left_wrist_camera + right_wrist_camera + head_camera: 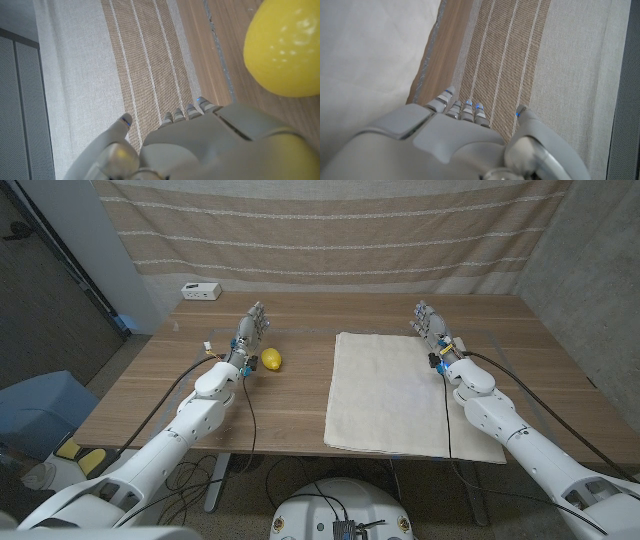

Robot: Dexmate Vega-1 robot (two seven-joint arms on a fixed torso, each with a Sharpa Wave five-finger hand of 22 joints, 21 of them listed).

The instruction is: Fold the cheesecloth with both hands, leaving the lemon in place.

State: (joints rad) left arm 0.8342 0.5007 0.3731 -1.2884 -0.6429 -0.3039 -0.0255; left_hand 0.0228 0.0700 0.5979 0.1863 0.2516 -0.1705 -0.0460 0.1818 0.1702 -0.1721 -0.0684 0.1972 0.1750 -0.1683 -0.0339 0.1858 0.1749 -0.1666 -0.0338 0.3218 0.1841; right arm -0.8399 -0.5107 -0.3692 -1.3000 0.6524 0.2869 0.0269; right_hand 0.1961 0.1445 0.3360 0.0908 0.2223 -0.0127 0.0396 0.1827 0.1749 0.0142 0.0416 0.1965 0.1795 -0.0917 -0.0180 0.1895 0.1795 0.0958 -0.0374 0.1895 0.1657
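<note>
A pale cream, finely woven rectangular cheesecloth (388, 392) lies spread flat on the wooden table (150, 395), right of centre, its near edge close to the table's near edge and its far edge reaching about level with the hands. Its surface is smooth with only faint creases. Left of it, well apart from its left edge, sits a small yellow oval lemon (271, 359) with a dimpled, glossy skin; the left wrist view shows it large and rounded (284, 47) on the wood grain.

The left hand (252, 328), grey and white plastic with blue-lit fingertips, stands just left of the lemon with fingers extended and apart, holding nothing. The right hand (430, 322) stands at the cloth's far right corner, fingers likewise straight and spread, empty; whether it touches the fabric cannot be told.

Behind the table hangs a coarse-woven curtain (320, 230) in tan and beige bands with thin white stripes. A small white rectangular box (200, 291) rests at the table's far left corner.
</note>
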